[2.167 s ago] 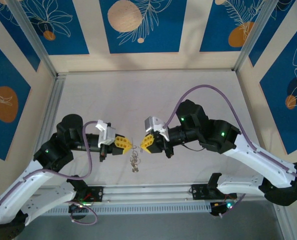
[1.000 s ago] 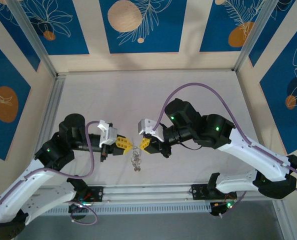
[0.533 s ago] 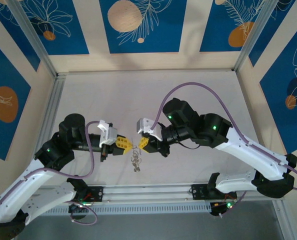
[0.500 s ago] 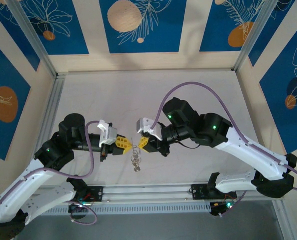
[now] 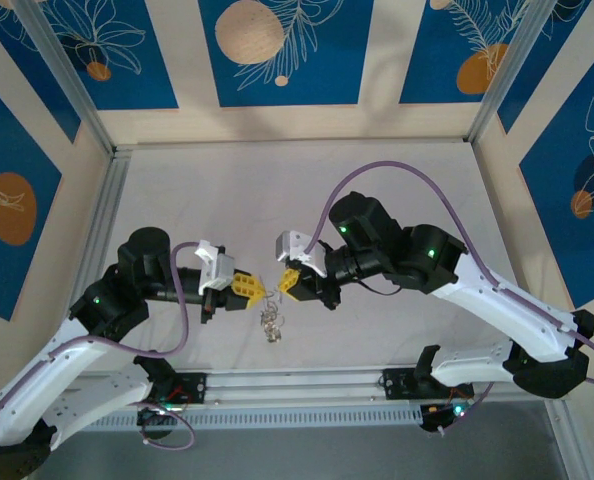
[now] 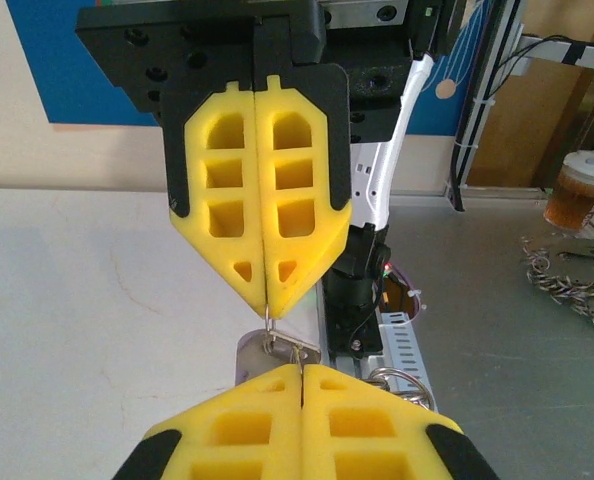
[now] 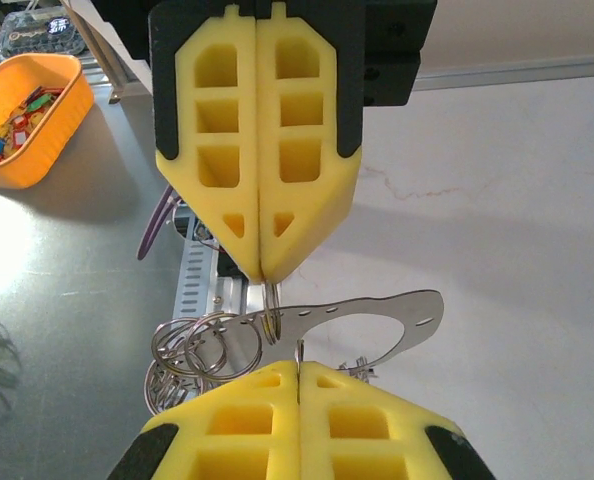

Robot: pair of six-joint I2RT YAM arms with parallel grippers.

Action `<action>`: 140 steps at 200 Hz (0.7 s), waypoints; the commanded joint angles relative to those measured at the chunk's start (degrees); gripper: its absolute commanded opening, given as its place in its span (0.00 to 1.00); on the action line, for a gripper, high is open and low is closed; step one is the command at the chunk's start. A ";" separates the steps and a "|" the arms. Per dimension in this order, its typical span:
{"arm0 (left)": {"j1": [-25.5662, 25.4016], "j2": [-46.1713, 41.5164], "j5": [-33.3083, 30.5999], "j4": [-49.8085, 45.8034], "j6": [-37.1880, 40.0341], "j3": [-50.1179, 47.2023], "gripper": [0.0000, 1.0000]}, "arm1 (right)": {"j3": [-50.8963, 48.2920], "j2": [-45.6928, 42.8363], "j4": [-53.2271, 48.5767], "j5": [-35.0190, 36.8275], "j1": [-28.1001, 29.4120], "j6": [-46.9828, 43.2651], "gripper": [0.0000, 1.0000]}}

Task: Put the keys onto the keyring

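The left tool point(image 5: 253, 290) and right tool point(image 5: 285, 284) meet at frame centre. Both are closed, the left pinching the keyring point(image 7: 189, 347), the right a small metal piece. A flat key point(image 7: 377, 308) hangs between them.

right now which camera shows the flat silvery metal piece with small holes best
Right wrist: the flat silvery metal piece faces the camera broadside, curved end and holes plain. Left wrist shows a small stub of it. In the top external view it is too small to tell from the dangling rings.
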 commanded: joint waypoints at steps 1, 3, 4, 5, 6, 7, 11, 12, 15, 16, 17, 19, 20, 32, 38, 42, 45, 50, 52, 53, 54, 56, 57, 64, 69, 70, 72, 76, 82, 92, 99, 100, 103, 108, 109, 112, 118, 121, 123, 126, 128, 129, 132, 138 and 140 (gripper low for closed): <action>0.43 -0.23 0.91 1.00 1.15 1.38 0.00 | 0.49 -1.06 0.36 -1.44 -0.26 0.25 0.00; 0.44 -0.23 0.89 1.05 1.16 1.38 0.00 | 0.51 -0.97 0.33 -1.54 -0.20 0.25 0.00; 0.40 -0.27 0.86 1.03 1.16 1.42 0.00 | 0.48 -0.97 0.37 -1.60 -0.19 0.25 0.00; 0.38 -0.29 0.84 1.02 1.16 1.40 0.00 | 0.47 -0.97 0.44 -1.67 -0.23 0.25 0.00; 0.37 -0.26 0.83 1.06 1.11 1.39 0.00 | 0.51 -0.97 0.43 -1.75 -0.20 0.25 0.00; 0.37 -0.29 0.83 1.03 1.14 1.43 0.00 | 0.53 -0.97 0.46 -1.84 -0.19 0.25 0.00; 0.38 -0.30 0.83 1.01 1.13 1.38 0.00 | 0.40 -0.97 0.62 -2.17 -0.25 0.25 0.00; 0.37 -0.31 0.83 1.01 1.14 1.38 0.00 | 0.43 -0.97 0.60 -2.27 -0.21 0.25 0.00; 0.38 -0.31 0.83 1.03 1.15 1.38 0.00 | 0.44 -0.97 0.66 -2.54 -0.18 0.17 0.00; 0.37 -0.31 0.83 1.02 1.15 1.38 0.00 | 0.45 -0.97 0.67 -2.62 -0.14 0.21 0.00; 0.41 -0.31 0.83 1.06 1.16 1.38 0.00 | 0.41 -0.97 0.76 -2.71 -0.11 0.23 0.00; 0.44 -0.31 0.83 1.04 1.09 1.31 0.00 | 0.38 -0.97 0.83 -2.82 -0.12 0.22 0.00; 0.44 -0.27 0.83 1.07 1.08 1.34 0.00 | 0.37 -0.97 0.84 -2.86 -0.06 0.24 0.00; 0.40 -0.28 0.91 1.06 1.07 1.38 0.00 | 0.27 -1.10 1.12 -3.24 0.06 0.25 0.00; 0.45 -0.27 0.96 1.05 1.02 1.33 0.00 | 0.28 -1.05 1.13 -3.19 0.04 0.32 0.00; 0.43 -0.31 1.00 1.08 1.07 1.37 0.00 | 0.34 -0.98 1.06 -3.08 0.08 0.23 0.00; 0.42 -0.31 1.07 1.02 1.07 1.42 0.00 | 0.41 -0.92 1.03 -3.06 0.01 0.25 0.00; 0.40 -0.29 1.09 1.02 1.07 1.40 0.00 | 0.41 -0.79 1.01 -3.06 0.05 0.11 0.00; 0.44 -0.29 1.09 1.01 1.07 1.43 0.00 | 0.51 -0.72 0.96 -3.17 0.03 0.13 0.00; 0.40 -0.34 1.09 1.01 1.07 1.40 0.00 | 0.48 -0.71 0.95 -3.21 0.06 0.15 0.00; 0.42 -0.33 1.09 1.05 1.07 1.43 0.00 | 0.51 -0.66 0.95 -3.22 0.07 0.16 0.00; 0.42 -0.38 1.04 1.06 1.07 1.39 0.00 | 0.54 -0.63 0.96 -3.30 0.08 0.18 0.00; 0.43 -0.35 1.02 1.03 1.03 1.43 0.00 | 0.54 -0.58 0.95 -3.36 0.08 0.17 0.00; 0.38 -0.40 0.92 1.01 1.06 1.36 0.00 | 0.52 -0.46 1.07 -3.81 0.05 0.25 0.00; 0.37 -0.48 0.97 1.04 1.07 1.38 0.00 | 0.53 -0.44 1.19 -4.00 0.23 0.22 0.00; 0.37 -0.48 0.90 1.02 1.03 1.38 0.00 | 0.50 -0.44 1.20 -4.06 0.25 0.28 0.00; 0.36 -0.49 0.89 1.05 1.06 1.38 0.00 | 0.53 -0.37 1.20 -4.11 0.32 0.30 0.00; 0.42 -0.51 0.91 1.05 1.05 1.38 0.00 | 0.50 -0.35 1.26 -4.16 0.35 0.32 0.00; 0.44 -0.49 0.96 1.06 1.06 1.38 0.00 | 0.46 -0.35 1.31 -4.07 0.54 0.26 0.00; 0.41 -0.51 0.94 1.10 1.07 1.35 0.00 | 0.51 -0.26 1.22 -4.13 0.63 0.24 0.00; 0.38 -0.49 0.91 1.12 1.07 1.37 0.00 | 0.48 -0.26 1.27 -4.27 0.68 0.22 0.00; 0.37 -0.49 0.96 1.15 1.07 1.37 0.00 | 0.47 -0.26 1.24 -4.28 0.69 0.24 0.00; 0.42 -0.49 0.92 1.15 1.07 1.38 0.00 | 0.48 -0.19 1.24 -4.29 0.78 0.18 0.00; 0.41 -0.49 0.91 1.13 1.07 1.38 0.00 | 0.51 -0.11 1.29 -4.38 0.86 0.29 0.00; 0.43 -0.49 0.91 1.15 1.07 1.38 0.00 | 0.48 -0.10 1.25 -4.38 0.87 0.27 0.00; 0.42 -0.55 0.91 1.12 1.03 1.38 0.00 | 0.52 -0.05 1.21 -4.41 0.89 0.22 0.00; 0.40 -0.49 0.98 1.16 1.02 1.37 0.00 | 0.47 0.04 1.26 -4.30 0.93 0.22 0.00; 0.40 -0.49 1.00 1.11 1.01 1.38 0.00 | 0.48 0.08 1.27 -4.25 0.96 0.20 0.00; 0.44 -0.49 1.00 1.14 0.99 1.38 0.00 | 0.46 0.13 1.24 -4.17 0.98 0.22 0.00; 0.39 -0.49 1.04 1.14 0.98 1.38 0.00 | 0.51 0.17 1.25 -4.12 1.03 0.27 0.00; 0.43 -0.49 1.08 1.15 0.98 1.38 0.00 | 0.54 0.17 1.28 -4.12 1.05 0.26 0.00; 0.44 -0.49 1.08 1.12 0.98 1.38 0.00 | 0.50 0.13 1.29 -4.12 1.09 0.21 0.00; 0.38 -0.49 1.09 1.17 0.98 1.37 0.00 | 0.42 0.17 1.34 -4.19 1.05 0.17 0.00; 0.43 -0.56 1.00 1.19 0.98 1.38 0.00 | 0.36 0.17 1.57 -4.30 1.04 0.18 0.00; 0.38 -0.57 1.00 1.21 0.98 1.38 0.00 | 0.32 0.17 1.58 -4.36 1.03 0.17 0.00</action>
